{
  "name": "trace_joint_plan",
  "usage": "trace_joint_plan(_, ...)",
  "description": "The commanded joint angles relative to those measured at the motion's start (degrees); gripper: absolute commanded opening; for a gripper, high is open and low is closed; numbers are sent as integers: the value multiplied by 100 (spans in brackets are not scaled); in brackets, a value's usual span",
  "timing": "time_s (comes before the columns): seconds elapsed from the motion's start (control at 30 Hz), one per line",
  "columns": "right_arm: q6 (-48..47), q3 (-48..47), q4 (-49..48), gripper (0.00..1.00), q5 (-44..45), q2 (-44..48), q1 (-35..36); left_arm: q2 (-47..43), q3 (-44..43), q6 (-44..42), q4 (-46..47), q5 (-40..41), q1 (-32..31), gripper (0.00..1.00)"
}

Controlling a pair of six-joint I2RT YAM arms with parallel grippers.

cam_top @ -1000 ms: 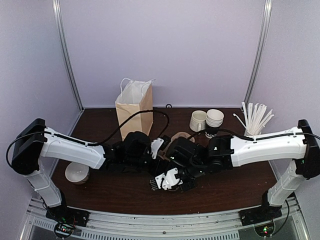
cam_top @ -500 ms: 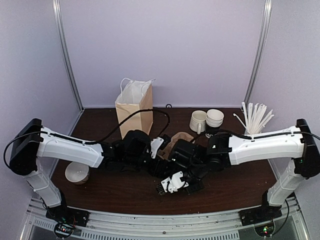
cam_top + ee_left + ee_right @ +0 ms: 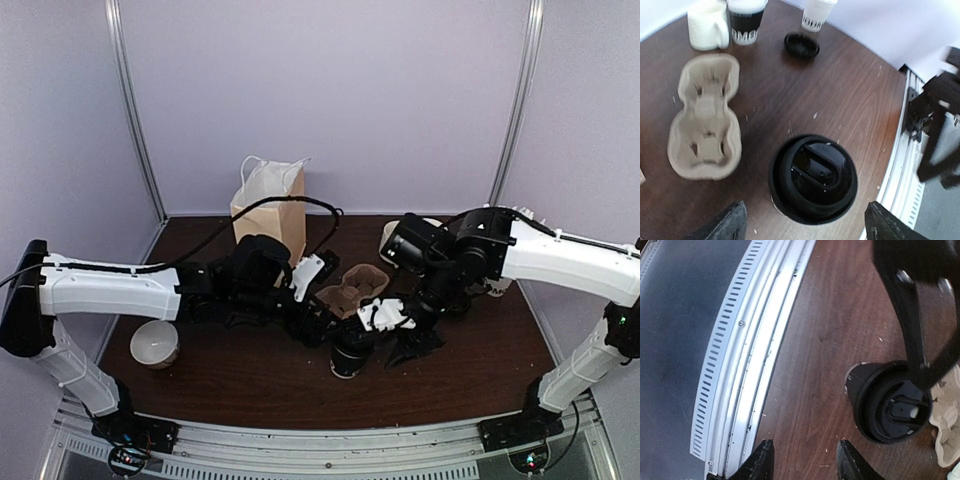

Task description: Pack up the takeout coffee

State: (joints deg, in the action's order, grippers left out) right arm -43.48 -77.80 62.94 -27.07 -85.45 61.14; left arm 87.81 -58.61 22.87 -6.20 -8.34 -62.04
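Left gripper gapes wide, with the small takeout coffee cup with a black plastic lid just ahead of its gap, untouched. The right gripper is parted and empty. Already lidded, the cup stands on the dark wooden table beside the tan moulded-pulp cup carrier. By my judgement, seating it there and loading the brown paper bag are left to do.

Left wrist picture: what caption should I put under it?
Open left end effector framing a lidded coffee cup, cardboard carrier nearby.
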Motion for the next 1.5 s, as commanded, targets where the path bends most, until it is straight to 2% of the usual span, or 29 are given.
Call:
trace_joint_plan(0.0, 214, -113, 141, 46, -745, 335, -857, -138, -589, -529, -74, 267, -27, 86)
trace_joint_plan(0.13, 856, -86, -307, 46, -1336, 411, -1620, 18, -1022, -169, -890, 636, -26, 81)
trace_joint_plan(0.23, 1473, 117, -883, 44, -1225, 465, -1968, 12, -1138, 492, -1603, 1093, -27, 74)
trace_joint_plan(0.33, 1940, 375, -1291, 41, -1320, 404, -2163, -199, -926, 1012, -1851, 1102, -44, 68)
trace_joint_plan(0.63, 3047, 706, -1924, 32, -2247, -570, -2483, -403, -315, 2066, -1726, 834, -35, 62)
trace_joint_plan(0.83, 3464, 585, -2048, 27, -2783, -1106, -3002, -232, 30, 2534, -992, 325, 53, 53)
trace_joint_plan(1.0, 3455, 734, -1999, 33, -3415, -1316, -3031, -257, 314, 2750, -648, 184, 201, 48)
trace_joint_plan(1.17, 3428, 771, -1977, 36, -3482, -1474, -3013, -128, 360, 2782, -375, -154, 316, 47)
trace_joint_plan(1.47, 3183, 673, -1673, 37, -3739, -1856, -2905, 304, 61, 2548, -453, -367, 344, 48)
